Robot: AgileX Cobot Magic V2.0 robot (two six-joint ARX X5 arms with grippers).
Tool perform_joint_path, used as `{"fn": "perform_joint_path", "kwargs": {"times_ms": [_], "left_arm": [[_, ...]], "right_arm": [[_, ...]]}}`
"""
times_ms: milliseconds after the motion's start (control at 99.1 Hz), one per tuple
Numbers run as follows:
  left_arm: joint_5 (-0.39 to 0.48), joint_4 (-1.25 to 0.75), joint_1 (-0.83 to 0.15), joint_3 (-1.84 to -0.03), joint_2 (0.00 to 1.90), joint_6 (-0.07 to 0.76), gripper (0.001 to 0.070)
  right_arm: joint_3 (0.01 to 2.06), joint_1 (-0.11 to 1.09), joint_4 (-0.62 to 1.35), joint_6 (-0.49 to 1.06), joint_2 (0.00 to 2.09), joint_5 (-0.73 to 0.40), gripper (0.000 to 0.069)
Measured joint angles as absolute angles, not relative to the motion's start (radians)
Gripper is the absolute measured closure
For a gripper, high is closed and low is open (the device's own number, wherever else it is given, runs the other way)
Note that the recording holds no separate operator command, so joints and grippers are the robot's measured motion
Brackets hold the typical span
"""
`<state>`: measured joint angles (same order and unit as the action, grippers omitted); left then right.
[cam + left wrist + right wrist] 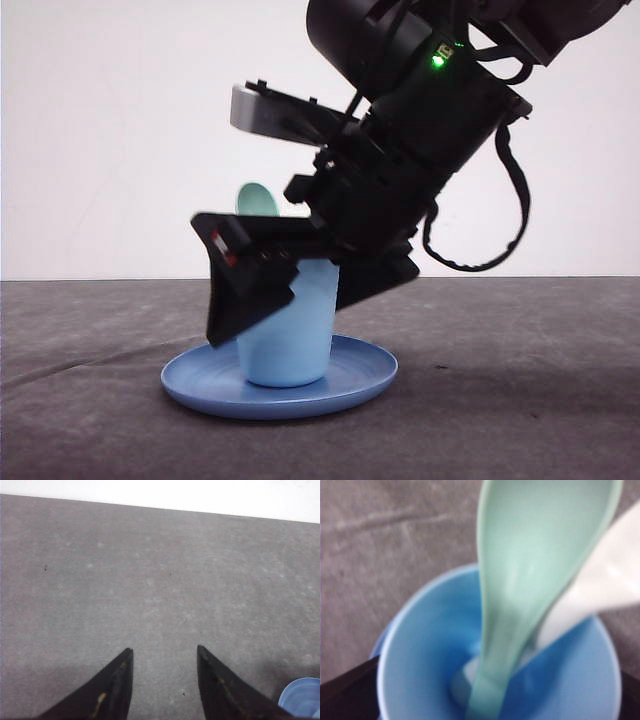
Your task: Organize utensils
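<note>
Mint-green spoon and white fork stood together inside the blue cup, light, stiff, slippery, best grabbed by their handles; left claw spread, right claw unclear.

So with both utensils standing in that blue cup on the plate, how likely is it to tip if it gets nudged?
Fairly likely. The cup looks like light, thin plastic, taller than wide, narrowing toward its base. The spoon and fork lean on its rim, bowl end up, which probably adds top weight. It may also slide on the smooth plate.
</note>
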<state>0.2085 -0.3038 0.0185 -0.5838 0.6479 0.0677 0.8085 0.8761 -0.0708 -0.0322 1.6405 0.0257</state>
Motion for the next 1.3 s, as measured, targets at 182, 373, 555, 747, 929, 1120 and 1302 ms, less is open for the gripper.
{"fn": "perform_joint_path", "kwargs": {"times_ms": [182,373,555,747,929,1120,1302], "left_arm": [[0.208,-0.304,0.019,-0.584,0.648,0.068,0.0477],[0.208,-0.304,0.019,-0.584,0.648,0.067,0.0477],[0.208,-0.304,0.019,-0.584,0.648,0.068,0.0477],[0.208,-0.304,0.019,-0.584,0.648,0.067,0.0477],[0.208,-0.304,0.019,-0.584,0.648,0.068,0.0477],[0.208,-0.304,0.019,-0.584,0.648,0.068,0.0477],[0.208,-0.304,0.019,-0.584,0.648,0.068,0.0477]], "right_arm": [[0.809,0.866,0.133,-0.035,1.578,0.026,0.0012],[0.809,0.829,0.319,-0.042,1.457,0.026,0.0012],[0.809,0.737,0.459,-0.054,1.296,0.027,0.0012],[0.809,0.546,0.579,-0.070,1.123,0.027,0.0012],[0.809,0.345,0.687,-0.094,0.989,0.052,0.0012],[0.809,0.190,0.792,-0.113,0.895,0.084,0.0012],[0.809,0.166,0.814,-0.113,0.860,0.082,0.0012]]}}
